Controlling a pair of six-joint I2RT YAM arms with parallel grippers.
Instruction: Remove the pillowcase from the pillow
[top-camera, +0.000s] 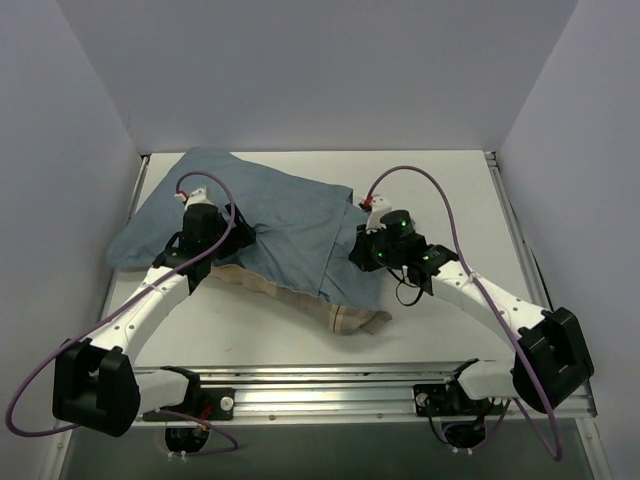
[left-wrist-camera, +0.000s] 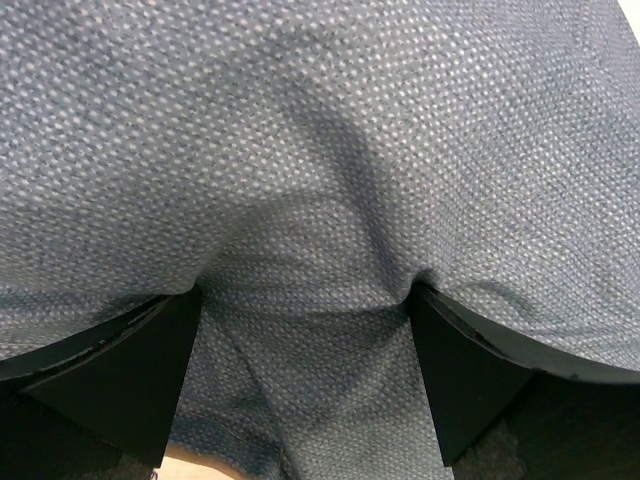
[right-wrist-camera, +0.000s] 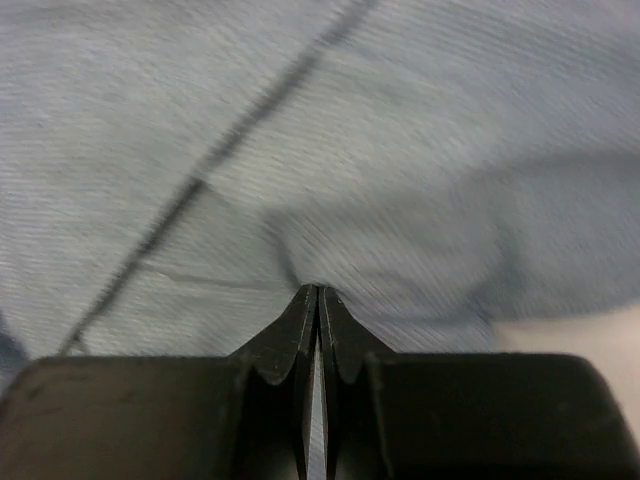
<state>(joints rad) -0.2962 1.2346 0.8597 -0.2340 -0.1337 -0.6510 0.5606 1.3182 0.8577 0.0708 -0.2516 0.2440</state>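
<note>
Blue pillowcase (top-camera: 290, 225): rumpled, spread over left & centre of worktop (top-camera: 450, 200), darker seam across mid. Beige pillow shows along near edge, bunched at near-right corner. Pillow partly visible.

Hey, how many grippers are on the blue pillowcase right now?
2. The left gripper, jaws open, presses into the pillowcase on its left side; the right gripper is shut, pinching its right edge.

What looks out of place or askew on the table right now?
The soft blue fabric pillowcase lies rumpled and skewed across the table, the beige pillow spilling out at the near edge. The right pincer is shut, seemingly pinching a fold; the left pincer presses open into the cloth. Nothing looks damaged.
</note>
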